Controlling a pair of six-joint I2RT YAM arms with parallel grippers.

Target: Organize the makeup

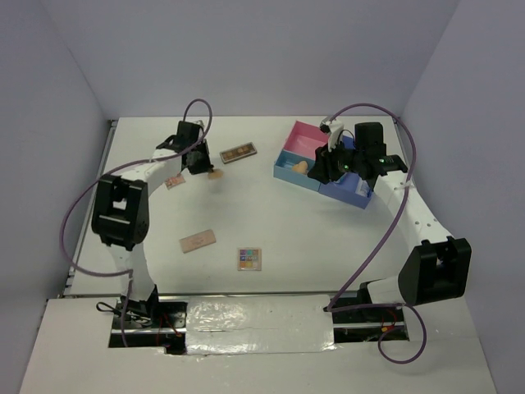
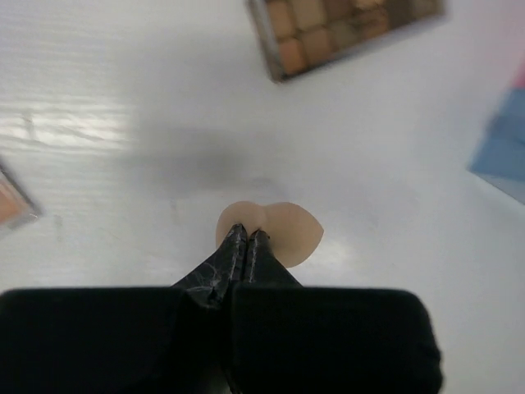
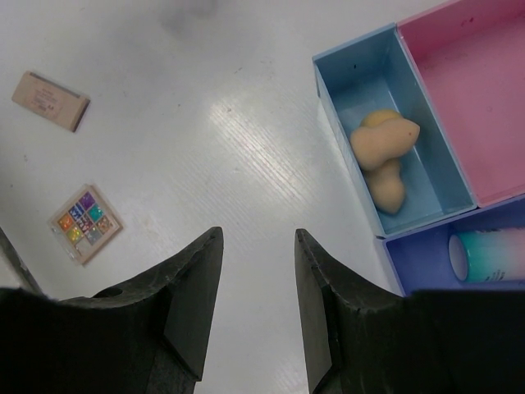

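My left gripper [image 2: 248, 232] is shut, pinching a peach egg-shaped sponge [image 2: 287, 234] just over the table; it also shows in the top view [image 1: 216, 174]. A brown palette [image 2: 344, 29] lies just beyond it. My right gripper [image 3: 258, 238] is open and empty, beside the pink-and-blue tray [image 3: 484, 98]. Two peach sponges [image 3: 384, 139] lie in the tray's light-blue compartment. A white-and-teal bottle [image 3: 488, 254] lies in the dark-blue compartment. A multicolour palette [image 3: 84, 223] and a pink palette [image 3: 51, 100] lie on the table.
In the top view the tray [image 1: 305, 134] stands at the back right, under the right arm. A small pink palette [image 1: 174, 182] lies left of my left gripper [image 1: 203, 162]. The pink palette [image 1: 198, 240] and the multicolour palette [image 1: 249, 258] lie nearer the front.
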